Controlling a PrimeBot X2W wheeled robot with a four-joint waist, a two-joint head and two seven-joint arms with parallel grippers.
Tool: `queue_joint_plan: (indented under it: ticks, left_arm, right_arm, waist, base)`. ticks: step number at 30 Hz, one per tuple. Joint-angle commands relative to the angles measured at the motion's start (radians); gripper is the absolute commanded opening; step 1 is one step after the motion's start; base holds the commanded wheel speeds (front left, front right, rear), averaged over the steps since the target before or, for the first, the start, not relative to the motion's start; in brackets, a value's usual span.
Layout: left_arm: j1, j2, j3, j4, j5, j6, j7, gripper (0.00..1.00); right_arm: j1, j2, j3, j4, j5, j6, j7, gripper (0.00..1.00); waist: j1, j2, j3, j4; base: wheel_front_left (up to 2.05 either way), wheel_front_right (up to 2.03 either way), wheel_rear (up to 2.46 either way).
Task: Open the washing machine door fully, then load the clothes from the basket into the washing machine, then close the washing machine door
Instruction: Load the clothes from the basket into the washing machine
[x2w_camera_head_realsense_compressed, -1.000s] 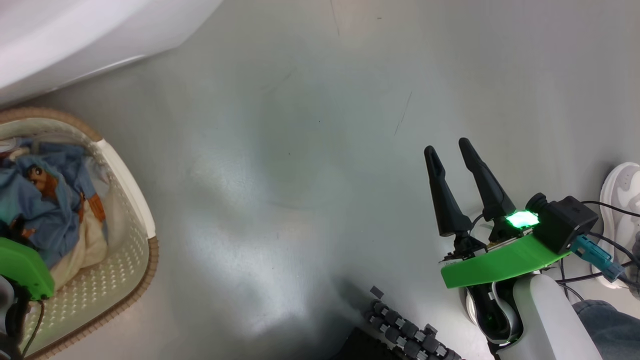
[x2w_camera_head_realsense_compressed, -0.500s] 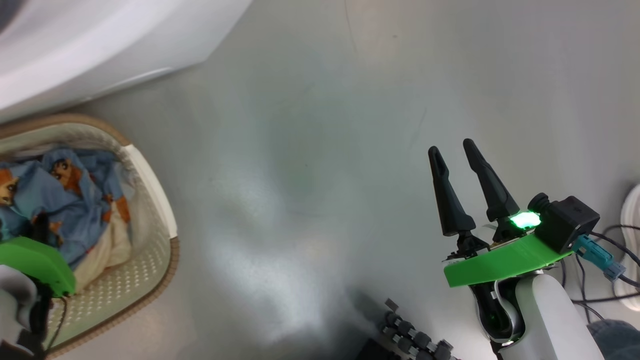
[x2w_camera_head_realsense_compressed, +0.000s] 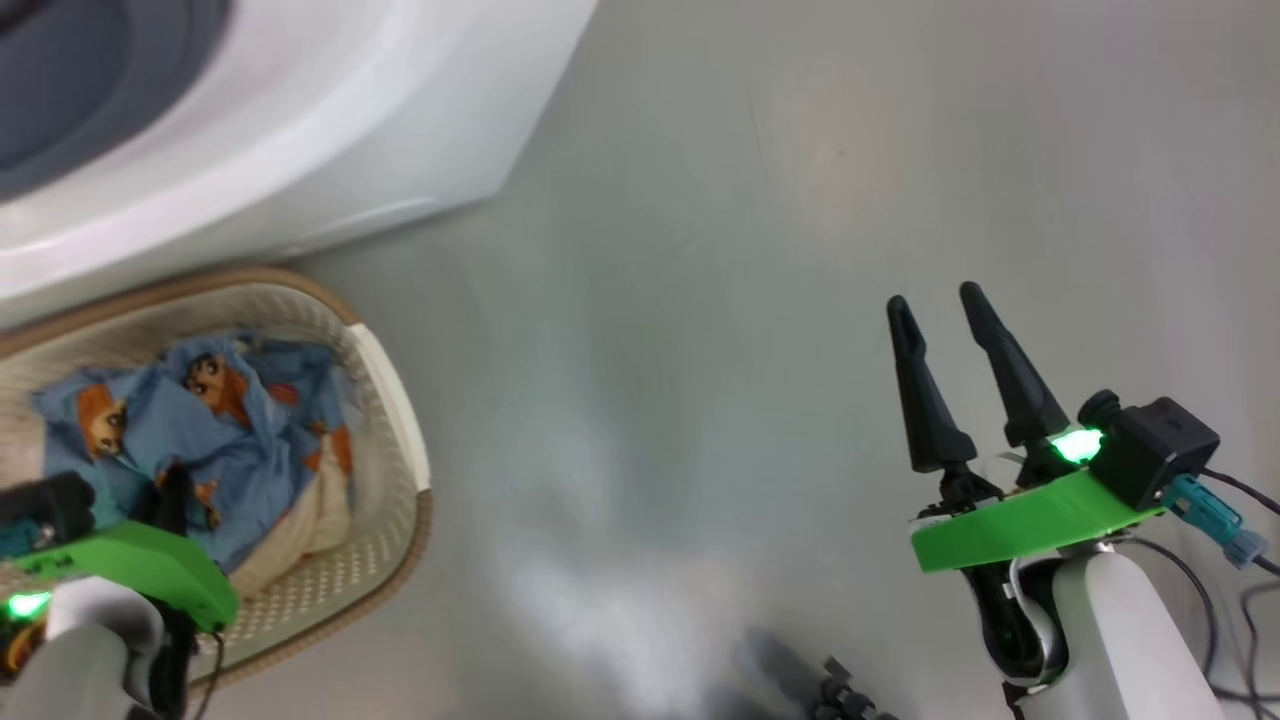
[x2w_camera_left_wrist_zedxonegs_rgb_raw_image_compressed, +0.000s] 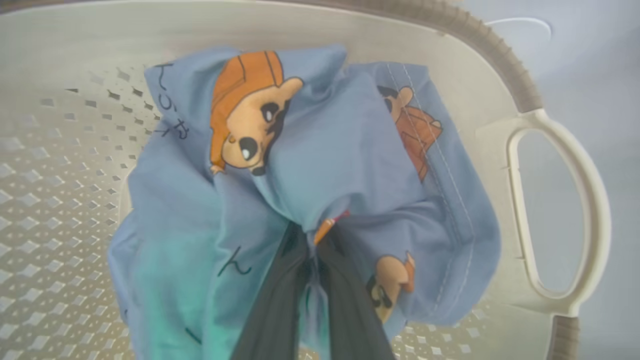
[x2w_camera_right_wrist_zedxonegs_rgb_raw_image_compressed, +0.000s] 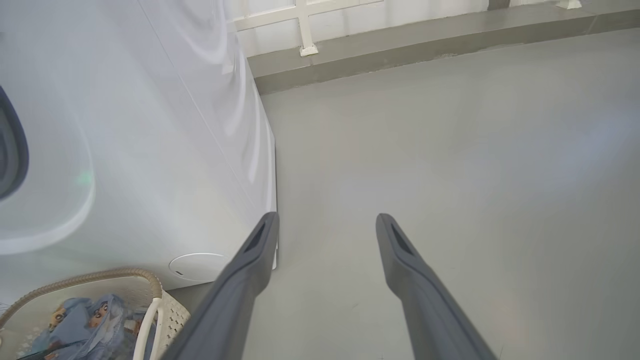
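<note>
my left gripper (x2w_camera_left_wrist_zedxonegs_rgb_raw_image_compressed: 306, 237) is pinched shut on a bunched fold of the clothes (x2w_camera_left_wrist_zedxonegs_rgb_raw_image_compressed: 320, 165), with the light blue cartoon-print fabric gathered to a knot at my fingertips. the fabric lies in the basket (x2w_camera_left_wrist_zedxonegs_rgb_raw_image_compressed: 480, 45), spread over its perforated bottom. bare perforated plastic shows on the left of the left wrist view, and the looped side handle (x2w_camera_left_wrist_zedxonegs_rgb_raw_image_compressed: 560, 210) is just beside the cloth on that view's right. in the head view a cream-white cloth (x2w_camera_head_realsense_compressed: 300, 525) lies under the blue fabric, against the basket wall nearest the open floor.

my right gripper (x2w_camera_right_wrist_zedxonegs_rgb_raw_image_compressed: 326, 217) stands wide open with nothing between its fingers, over bare floor (x2w_camera_head_realsense_compressed: 700, 300) and well apart from the basket. in the right wrist view its left finger lines up with the front corner of the washing machine (x2w_camera_right_wrist_zedxonegs_rgb_raw_image_compressed: 150, 150), but i cannot tell how near it is.

the basket sits just beside the machine's white front. a round cover (x2w_camera_right_wrist_zedxonegs_rgb_raw_image_compressed: 197, 265) low on that front shows just above the brown rim. a dark grey curve (x2w_camera_head_realsense_compressed: 60, 80) shows higher on the machine's front. the floor is smooth, grey and glossy, open to my right, and runs to a low grey ledge (x2w_camera_right_wrist_zedxonegs_rgb_raw_image_compressed: 425, 35) under a white rail (x2w_camera_right_wrist_zedxonegs_rgb_raw_image_compressed: 305, 30).
</note>
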Motion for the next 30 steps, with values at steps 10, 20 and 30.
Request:
queue_joint_plan:
  ticks: [10,20,30]
  left_arm:
    - [0.204,-0.07,0.118,-0.192,0.029,0.0,-0.013,0.0]
    - [0.377,-0.169,0.186,-0.347,0.074,-0.004,-0.013,0.0]
    - [0.527,-0.215,0.208,-0.504,0.102,-0.007,-0.013,0.0]
  right_arm:
    - [0.108,-0.012,-0.024,-0.006,-0.068,0.001,-0.012,1.0]
    - [0.206,-0.02,-0.058,0.0,-0.11,0.001,-0.012,1.0]
    - [0.301,-0.031,-0.082,-0.001,-0.121,0.001,-0.012,1.0]
  waist:
    - [0.0,0.0,-0.223,0.128]
    - [0.0,0.0,-0.408,0.21]
    - [0.0,0.0,-0.539,0.27]
  base:
    - [0.0,0.0,0.0]
    - [0.0,0.0,0.0]
    - [0.0,0.0,0.0]
